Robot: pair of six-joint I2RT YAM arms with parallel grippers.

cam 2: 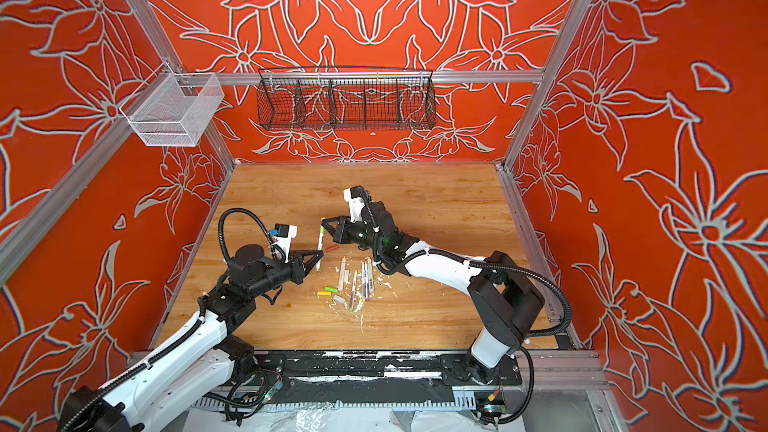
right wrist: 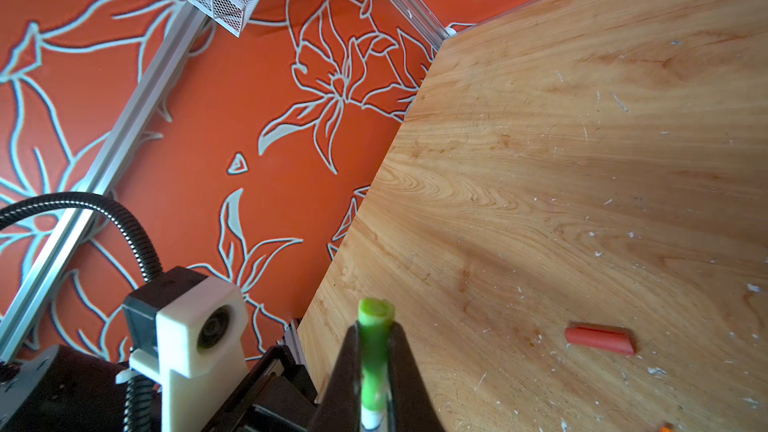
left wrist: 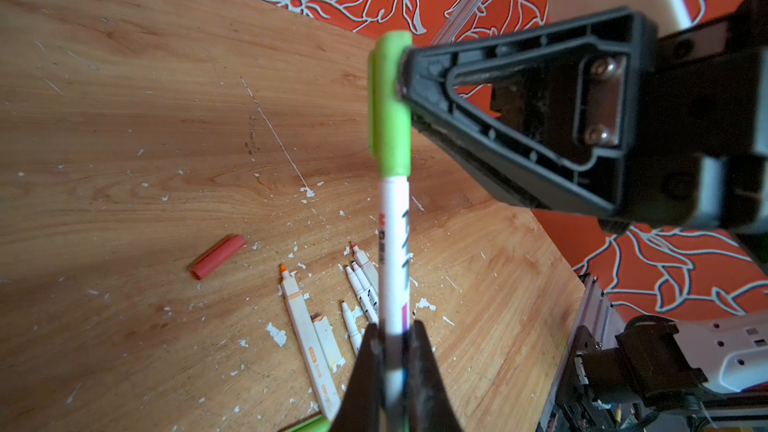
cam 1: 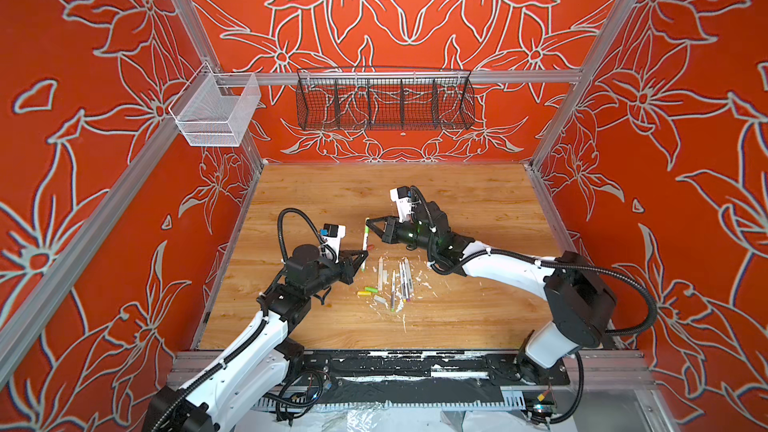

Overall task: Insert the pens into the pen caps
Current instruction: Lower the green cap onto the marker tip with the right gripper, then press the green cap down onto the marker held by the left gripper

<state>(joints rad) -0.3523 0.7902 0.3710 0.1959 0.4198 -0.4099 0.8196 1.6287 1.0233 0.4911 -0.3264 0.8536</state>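
Observation:
A white pen (cam 1: pixel 365 245) (left wrist: pixel 394 251) hangs in the air over the table, gripped at both ends. My left gripper (cam 1: pixel 363 256) (left wrist: pixel 394 332) is shut on its lower barrel. A lime green pen cap (cam 1: pixel 367 227) (left wrist: pixel 390 110) (right wrist: pixel 374 351) sits over its tip, and my right gripper (cam 1: pixel 368 224) (right wrist: pixel 374 336) is shut on that cap. Several more pens (cam 1: pixel 397 280) (left wrist: pixel 305 326) lie side by side on the wood below. Loose pen caps lie beside them: green (cam 1: pixel 371 288), yellow (cam 1: pixel 364 293), pale grey (cam 1: pixel 380 299) and orange-red (cam 2: pixel 331 248) (left wrist: pixel 218 256) (right wrist: pixel 600 338).
White paint flecks (cam 1: pixel 419 280) are scattered round the pens. A black wire basket (cam 1: pixel 384 103) hangs on the back rail and a white mesh basket (cam 1: pixel 216 112) on the left side rail, high above the wooden table (cam 1: pixel 457 201). Aluminium frame rails edge the table.

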